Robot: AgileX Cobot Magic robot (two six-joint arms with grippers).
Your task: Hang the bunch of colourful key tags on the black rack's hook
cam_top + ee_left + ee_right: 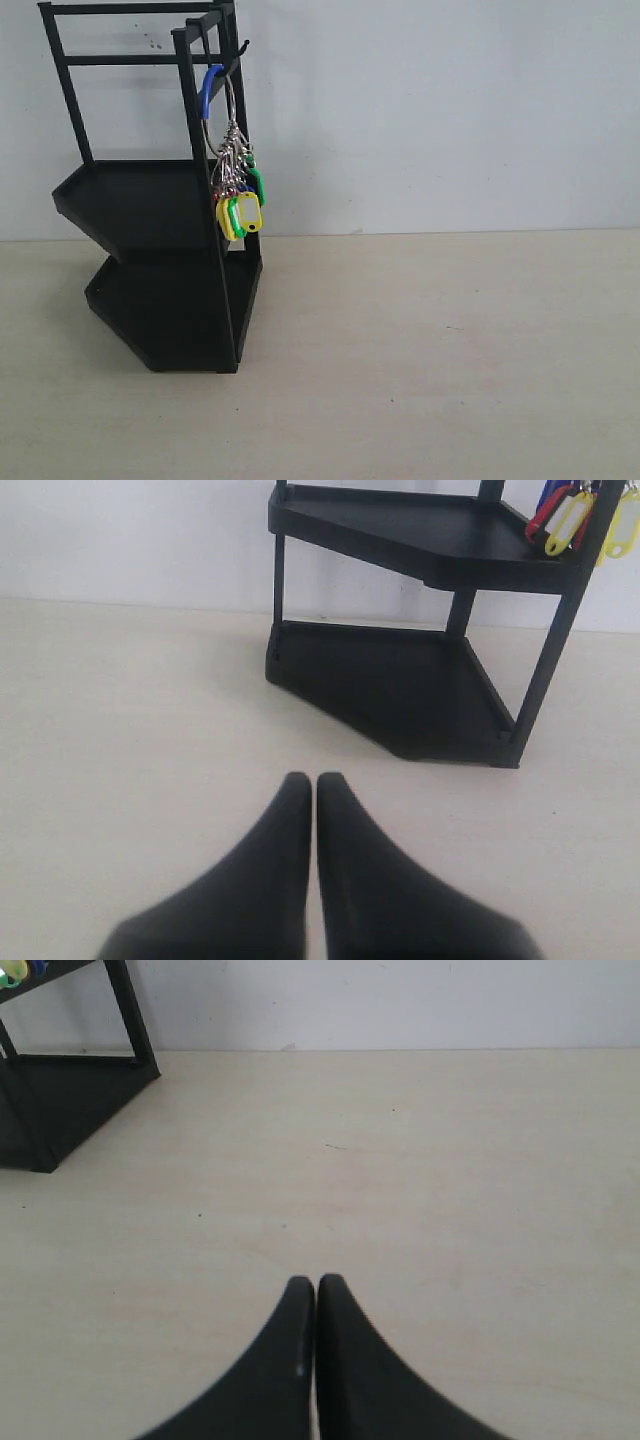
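— Since the colourful plastic key tag bunch (240, 200) hangs by its blue-sleeved loop (208, 88) on the thin J-shaped hook (241, 46) of the tall black metal rack (140, 205), you look done.
— Yes. Your left gripper (311, 785) and right gripper (315, 1285) are pressed together, empty, bunch well ahead of both.

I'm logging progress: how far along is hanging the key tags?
Done: the colourful key tag bunch hangs freely from the hook atop the black rack. In hand: nothing; the left gripper and right gripper are shut, empty, away from it. Left: nothing visible.
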